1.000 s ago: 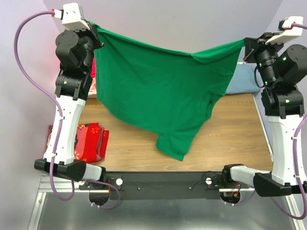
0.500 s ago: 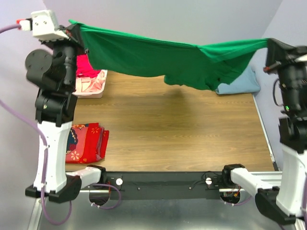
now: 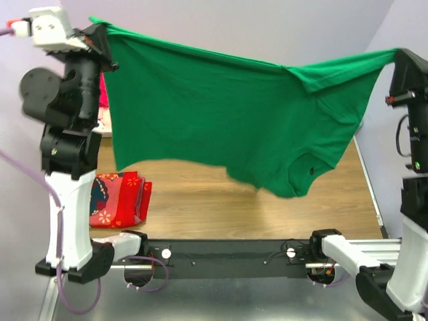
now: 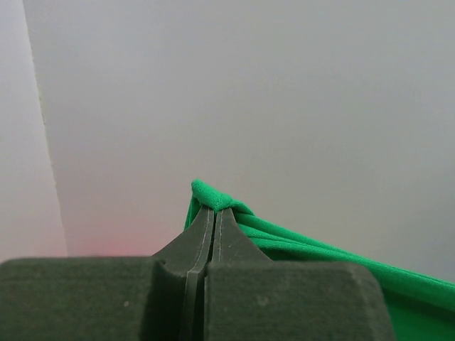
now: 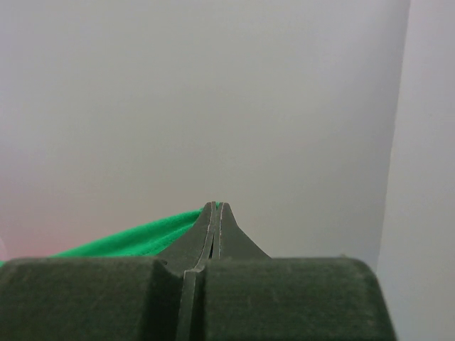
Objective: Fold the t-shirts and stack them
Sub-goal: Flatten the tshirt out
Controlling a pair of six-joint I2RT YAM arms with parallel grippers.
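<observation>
Both clamped on green t-shirt (image 3: 221,120), left end effector (image 4: 213,210), right end effector (image 5: 217,207), table (image 3: 200,204) partly hidden

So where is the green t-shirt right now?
In the top view the green t-shirt hangs spread in mid-air above the wooden table, stretched between the left gripper at upper left and the right gripper at upper right.

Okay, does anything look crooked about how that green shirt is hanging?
Yes. The bright green cotton t-shirt, pinched in the left gripper and the right gripper, hangs lopsided: its lower edge sags toward the right side, where the cloth is bunched and folded over. A small dark mark shows there.
</observation>
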